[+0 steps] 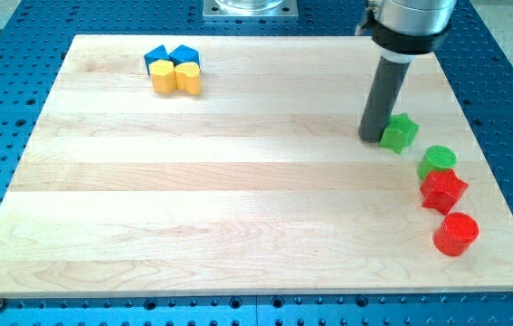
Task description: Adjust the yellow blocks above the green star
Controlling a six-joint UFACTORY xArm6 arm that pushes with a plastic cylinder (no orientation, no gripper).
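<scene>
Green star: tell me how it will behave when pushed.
The green star looks rigid and squat, so it should slide on the wooden board, not tip. Its points may make it rotate. My tip sits just on its left.

Two blue blocks (171,58) are seen touching side by side at the upper left of the wooden tabletop (238,199). At the right edge a green cylinder (437,160), a red star (443,190) (touching it) and a red cylinder (456,234) are lined downward.
</scene>
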